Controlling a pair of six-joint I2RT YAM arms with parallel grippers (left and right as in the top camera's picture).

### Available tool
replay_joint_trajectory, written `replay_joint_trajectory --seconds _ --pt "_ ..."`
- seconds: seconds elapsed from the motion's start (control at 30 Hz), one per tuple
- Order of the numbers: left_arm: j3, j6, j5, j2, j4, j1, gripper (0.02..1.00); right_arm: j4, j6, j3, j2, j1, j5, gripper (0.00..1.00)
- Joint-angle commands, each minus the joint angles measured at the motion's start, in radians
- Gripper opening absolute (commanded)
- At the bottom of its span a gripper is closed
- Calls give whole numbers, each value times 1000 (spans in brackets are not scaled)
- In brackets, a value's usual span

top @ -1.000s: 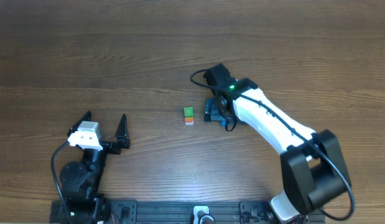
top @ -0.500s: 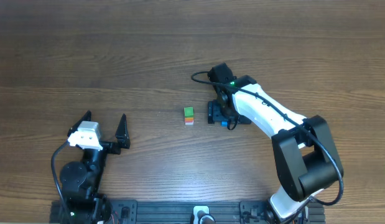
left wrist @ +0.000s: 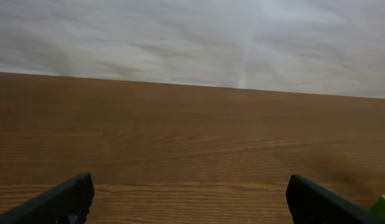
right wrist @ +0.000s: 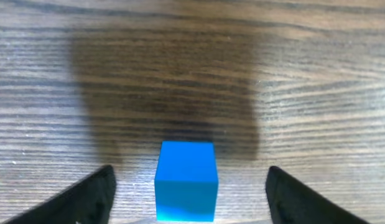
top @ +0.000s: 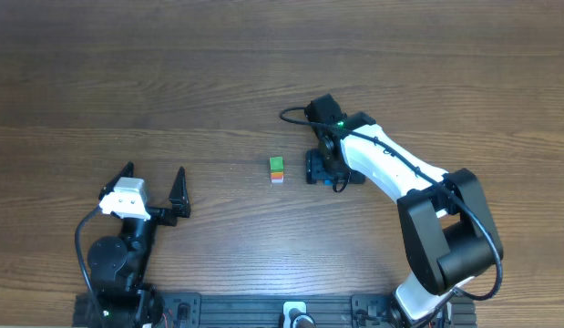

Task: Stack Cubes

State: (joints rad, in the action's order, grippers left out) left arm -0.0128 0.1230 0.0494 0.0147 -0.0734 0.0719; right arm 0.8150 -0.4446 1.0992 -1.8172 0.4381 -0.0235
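Stack Cubes, pick-up stage by the look of it. Right gripper (top: 324,169) low over a blue cube (right wrist: 186,180), fingers (right wrist: 86,196) spread wide, one on either side, neither touching. Blue cube flat on the wooden table (top: 172,73), just past centre toward 3 o'clock. Close by at its 9 o'clock, apart from it, a small stack: green cube (top: 277,163) on top of an orange cube (top: 277,173), with a pale sliver beneath too small to make out. Left gripper (top: 155,178) parked at 8 o'clock near its own base, well apart from the cubes, likewise spread wide and holding nothing.

Probably next: closing on the blue cube, then carrying it across to the stack. To do it well: centre over the cube first, to avoid shoving it sideways on closing. Lower straight down to bracket the middle of the side faces rather than the top edge. Squeeze evenly and lift vertically before travelling toward 9 o'clock, high enough to clear the green cube. Worth the care, given a narrow stack apt to topple at a nudge.

No long axis to speak of on an equal-sided cube. Resting on one face, top face level, side faces seemingly square to the fingers' closing line, edges roughly in line with the wood grain running 9 to 3 o'clock. No twist of the wrist apparently needed.
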Motion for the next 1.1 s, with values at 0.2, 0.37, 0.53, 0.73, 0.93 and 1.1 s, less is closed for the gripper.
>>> replay_joint_trajectory --seconds 0.2,0.37,0.53,0.73,0.93,1.1 --pt "7 -14 10 -8 2 5 998 -17 -2 -28 -10 0 9 599" --pt "7 -14 10 -8 2 5 998 -23 -2 -28 -10 2 20 485" --pt "7 -14 10 -8 2 5 1000 -23 -2 -28 -10 2 24 382" --pt "7 -14 10 -8 2 5 1000 -24 -2 -28 -10 2 27 272" --pt "7 -14 10 -8 2 5 998 -29 -3 -28 -10 2 27 176" --pt "7 -14 10 -8 2 5 1000 -10 -3 -13 14 2 27 84"
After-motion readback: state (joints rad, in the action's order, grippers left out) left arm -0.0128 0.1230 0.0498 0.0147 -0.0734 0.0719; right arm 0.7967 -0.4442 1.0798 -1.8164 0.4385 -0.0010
